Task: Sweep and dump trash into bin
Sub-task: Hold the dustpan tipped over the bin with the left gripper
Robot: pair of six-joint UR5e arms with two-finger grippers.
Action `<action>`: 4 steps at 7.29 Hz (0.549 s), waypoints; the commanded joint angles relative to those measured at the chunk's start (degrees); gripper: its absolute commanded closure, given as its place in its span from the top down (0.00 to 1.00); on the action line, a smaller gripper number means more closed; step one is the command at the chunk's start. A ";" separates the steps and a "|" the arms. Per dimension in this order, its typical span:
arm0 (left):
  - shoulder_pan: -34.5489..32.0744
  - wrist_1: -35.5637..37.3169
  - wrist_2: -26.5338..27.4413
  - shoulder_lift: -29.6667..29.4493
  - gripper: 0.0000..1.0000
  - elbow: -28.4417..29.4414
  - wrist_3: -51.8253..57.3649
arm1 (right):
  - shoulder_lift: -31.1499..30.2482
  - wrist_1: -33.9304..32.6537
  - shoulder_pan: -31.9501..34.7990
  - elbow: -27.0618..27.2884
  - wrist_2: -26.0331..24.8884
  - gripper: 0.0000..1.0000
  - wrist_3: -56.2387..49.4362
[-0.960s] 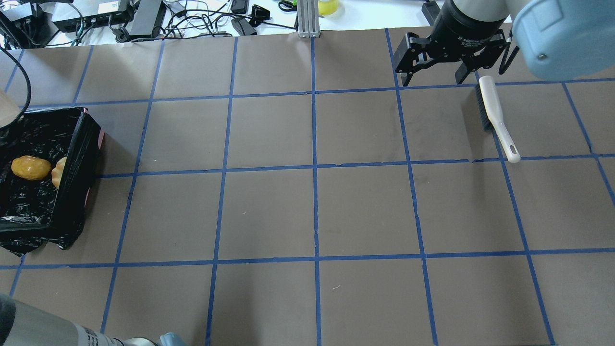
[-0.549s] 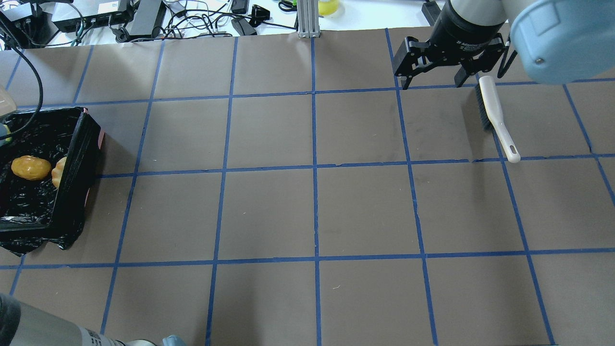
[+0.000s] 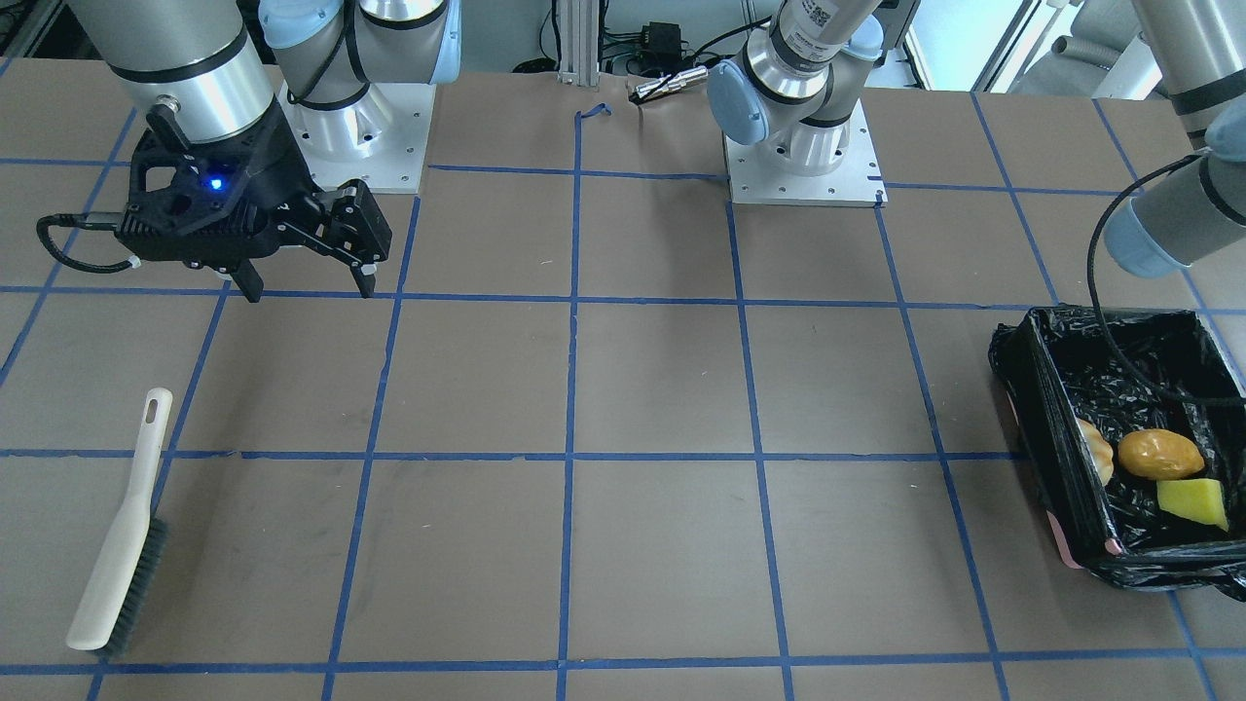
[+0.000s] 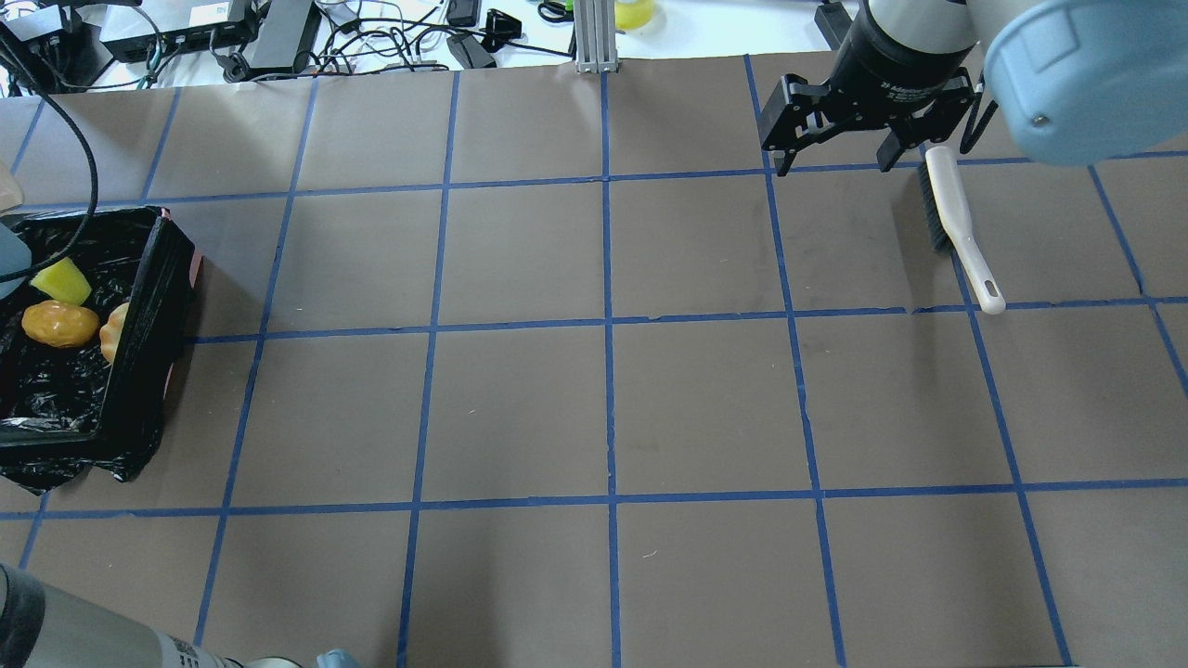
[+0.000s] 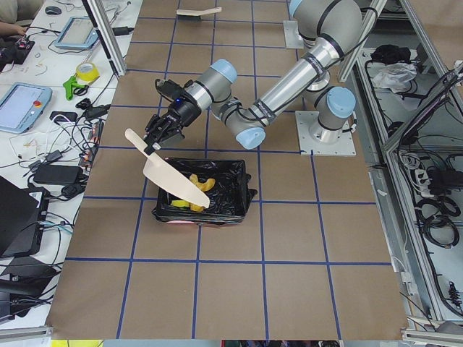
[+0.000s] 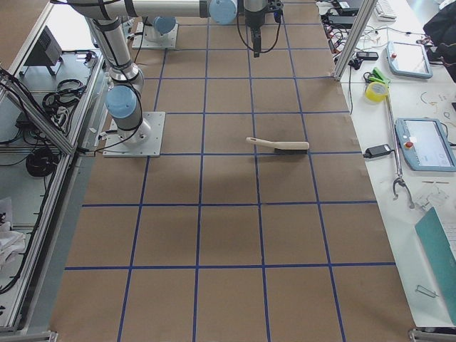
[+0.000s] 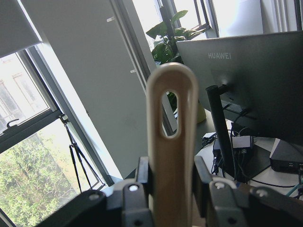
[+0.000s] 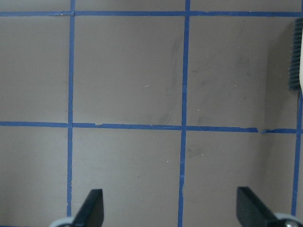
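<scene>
The bin (image 4: 148,306), lined with black plastic, stands at the table's left end and also shows in the front view (image 3: 1046,428). In it lie the yellow-brown lump (image 4: 60,323), the croissant piece (image 4: 116,331) and the yellow sponge wedge (image 4: 61,281). My left gripper (image 7: 173,182) is shut on the handle of the beige dustpan (image 5: 173,181), which hangs tilted over the bin. My right gripper (image 4: 840,158) is open and empty, above the table at the far right, just beyond the head of the beige brush (image 4: 956,223).
The brush (image 3: 122,545) lies flat on the brown paper with blue tape lines. Cables and electronics (image 4: 278,37) sit past the table's far edge. A metal post (image 4: 594,37) stands at the far middle.
The sponge wedge has dropped into the bin beside the lump. The left arm's cable has shifted over the bin. The right gripper has barely moved.
</scene>
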 commanded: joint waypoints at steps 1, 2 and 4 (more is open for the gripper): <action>-2.84 -14.75 5.85 2.73 0.00 2.70 -6.31 | 0.00 0.00 -0.03 0.00 -0.06 1.00 -0.19; -6.00 -23.00 8.42 4.04 0.00 4.99 -9.47 | 0.00 0.00 -0.03 0.00 -0.15 1.00 -0.19; -9.44 -30.69 10.12 6.33 0.00 5.54 -17.46 | 0.00 0.09 -0.03 0.00 -0.24 1.00 -0.28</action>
